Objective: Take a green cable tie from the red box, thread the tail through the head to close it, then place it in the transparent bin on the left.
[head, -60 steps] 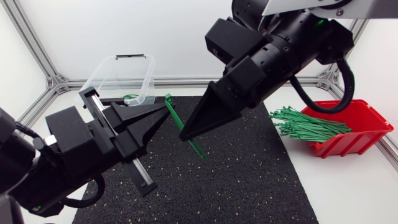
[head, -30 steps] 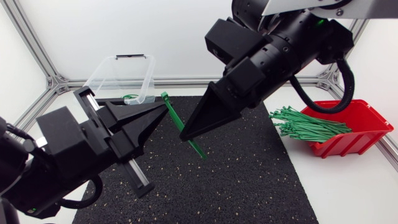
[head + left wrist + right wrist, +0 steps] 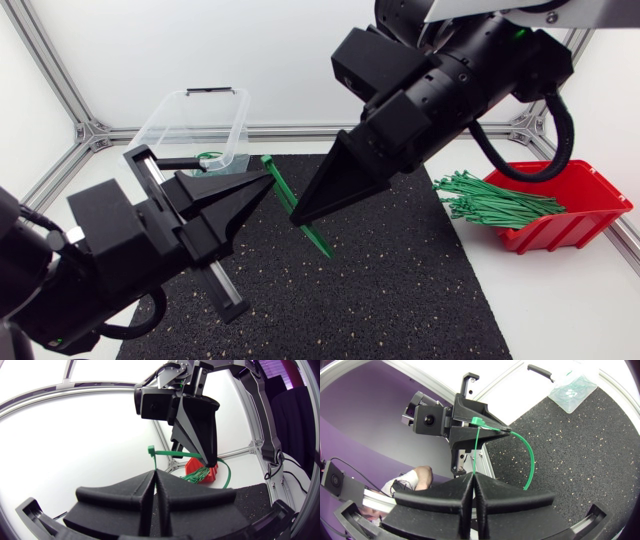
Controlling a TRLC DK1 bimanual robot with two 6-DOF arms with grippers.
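A green cable tie (image 3: 318, 240) hangs in the air over the black mat, held between both grippers. My left gripper (image 3: 268, 182) is shut on it near the upper end. My right gripper (image 3: 297, 217) is shut on it slightly lower. In the left wrist view a strand rises from my left gripper (image 3: 155, 474) to the tie's head (image 3: 151, 450), and another runs across to the right gripper's tip. In the right wrist view the tie (image 3: 534, 460) curves away in an arc. The red box (image 3: 580, 200) holds several green ties (image 3: 490, 200). The transparent bin (image 3: 190, 125) stands at the back left.
A black rubber mat (image 3: 400, 290) covers the middle of the table. One green tie (image 3: 208, 156) lies inside the transparent bin. An aluminium frame (image 3: 90, 132) runs along the table's edges.
My left arm has shifted slightly, moving a little toward the front, with the tie still held. The right arm has hardly moved.
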